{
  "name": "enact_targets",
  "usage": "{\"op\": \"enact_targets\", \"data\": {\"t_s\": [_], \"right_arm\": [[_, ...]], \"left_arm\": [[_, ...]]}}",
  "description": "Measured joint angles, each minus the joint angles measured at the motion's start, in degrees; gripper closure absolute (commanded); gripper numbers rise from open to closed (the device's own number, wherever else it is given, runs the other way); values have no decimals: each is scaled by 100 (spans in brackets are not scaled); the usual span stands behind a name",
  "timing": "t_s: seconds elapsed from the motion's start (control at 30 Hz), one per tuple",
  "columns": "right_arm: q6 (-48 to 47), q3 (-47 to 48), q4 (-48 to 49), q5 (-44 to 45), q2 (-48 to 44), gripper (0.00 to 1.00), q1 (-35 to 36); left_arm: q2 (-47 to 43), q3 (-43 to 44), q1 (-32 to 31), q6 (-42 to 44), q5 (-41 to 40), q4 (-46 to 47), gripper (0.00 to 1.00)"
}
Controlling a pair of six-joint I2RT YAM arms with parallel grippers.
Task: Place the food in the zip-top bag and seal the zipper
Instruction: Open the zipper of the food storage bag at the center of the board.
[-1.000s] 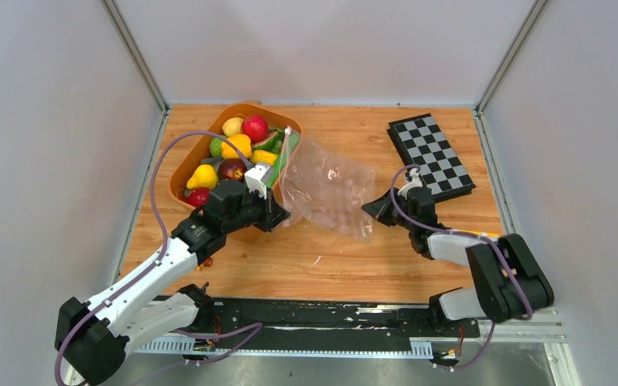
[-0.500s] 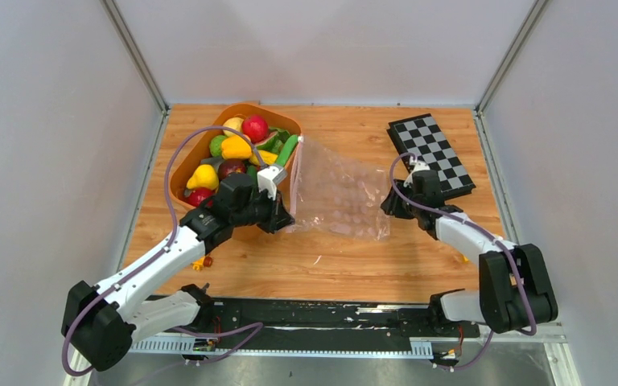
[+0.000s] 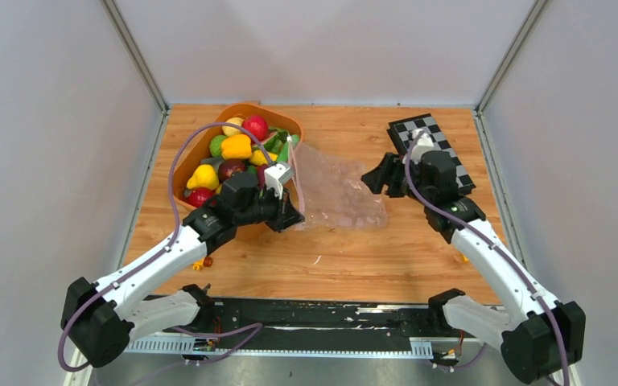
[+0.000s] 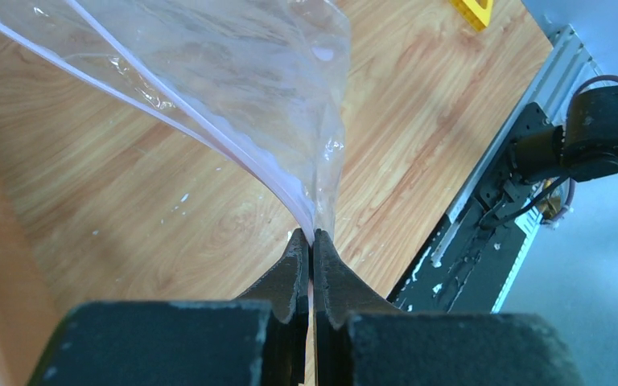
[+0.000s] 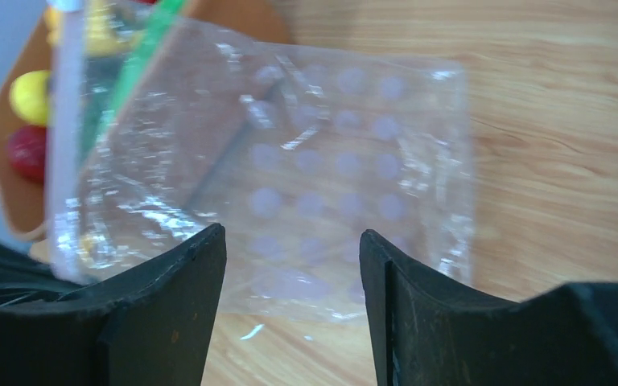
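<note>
1. Clear, crinkly plastic is our concern here: the zip-top bag (image 3: 339,193) is held up over the wooden surface (image 3: 354,257), just beside the orange tub (image 3: 187,157), with its zipper (image 3: 296,181) edge turned toward the tub.
2. The left tool (image 4: 312,241) is clamped tight on the near corner of the zipper strip, and the film fans away from its closed jaws.
3. The right tool (image 3: 372,175) hovers at the bag's far edge with its jaws apart, gripping nothing. In its wrist view the bag shows in the gap between them.
4. We judge the step in hand to be opening the mouth. To do it well, we would hold the left pinch steady as an anchor, bring the right tool to the zipper side, and take only the upper lip, lifting gently so the thin film neither slips nor drags the bag off the surface.
5. The bag looks empty; we see only pale printed dots through it.
6. The tub holds all the food (image 3: 225,157): a yellow pepper (image 3: 236,146), red fruit, green pieces and a dark purple one. We cannot tell what lies underneath.
</note>
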Motion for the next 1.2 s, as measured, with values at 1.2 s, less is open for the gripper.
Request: {"op": "enact_targets", "data": {"t_s": [1.2], "right_arm": [[658,1644,260,1480,1884,67,2728]], "left_arm": [[223,190,-745,149,-149,299,100]]}}
